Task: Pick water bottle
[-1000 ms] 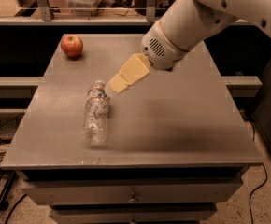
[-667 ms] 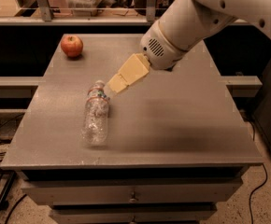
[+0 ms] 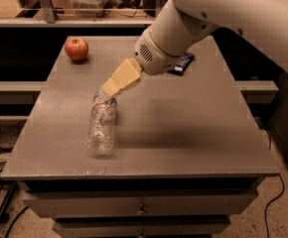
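The water bottle is a small clear crinkled plastic bottle lying on its side on the grey table, left of centre, with its cap end pointing away from me. A red-and-blue label band shows near its neck. My gripper has tan fingers and reaches down from the white arm at the upper right. Its tips sit right at the bottle's cap end and hide the cap.
A red apple stands at the table's far left. A dark snack packet lies at the far side, partly behind my arm. Drawers are under the table's front edge. Cables lie on the floor at the left.
My gripper has moved down and left, so its tips now sit at the bottle's cap end. The dark packet now shows behind the arm. The bottle and apple have not moved.
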Controlling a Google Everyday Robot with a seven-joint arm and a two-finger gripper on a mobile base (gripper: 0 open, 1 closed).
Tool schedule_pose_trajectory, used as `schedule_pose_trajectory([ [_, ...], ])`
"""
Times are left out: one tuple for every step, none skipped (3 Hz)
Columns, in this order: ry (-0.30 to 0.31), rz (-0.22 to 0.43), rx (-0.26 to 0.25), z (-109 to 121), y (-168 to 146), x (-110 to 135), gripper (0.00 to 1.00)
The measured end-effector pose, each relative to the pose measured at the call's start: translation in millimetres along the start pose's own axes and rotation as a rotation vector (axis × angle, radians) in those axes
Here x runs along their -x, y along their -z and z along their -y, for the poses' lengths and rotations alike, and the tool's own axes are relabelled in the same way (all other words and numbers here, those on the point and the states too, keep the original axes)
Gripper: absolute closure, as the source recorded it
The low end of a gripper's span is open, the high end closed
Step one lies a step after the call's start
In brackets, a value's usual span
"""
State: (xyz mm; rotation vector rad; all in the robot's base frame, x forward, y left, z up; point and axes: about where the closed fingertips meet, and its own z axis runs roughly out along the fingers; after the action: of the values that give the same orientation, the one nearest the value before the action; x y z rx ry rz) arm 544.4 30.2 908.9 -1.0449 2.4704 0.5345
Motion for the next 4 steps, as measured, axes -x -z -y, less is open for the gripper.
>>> schedule_pose_trajectory([
  [-0.053, -0.009, -0.025, 7, -21, 6, 0.00],
  [-0.119, -0.003, -0.008, 6, -46, 10, 0.00],
  [-0.151, -0.013, 0.024, -3, -70, 18, 0.00],
  [-0.167, -0.043, 0.043, -11, -91, 21, 0.00],
])
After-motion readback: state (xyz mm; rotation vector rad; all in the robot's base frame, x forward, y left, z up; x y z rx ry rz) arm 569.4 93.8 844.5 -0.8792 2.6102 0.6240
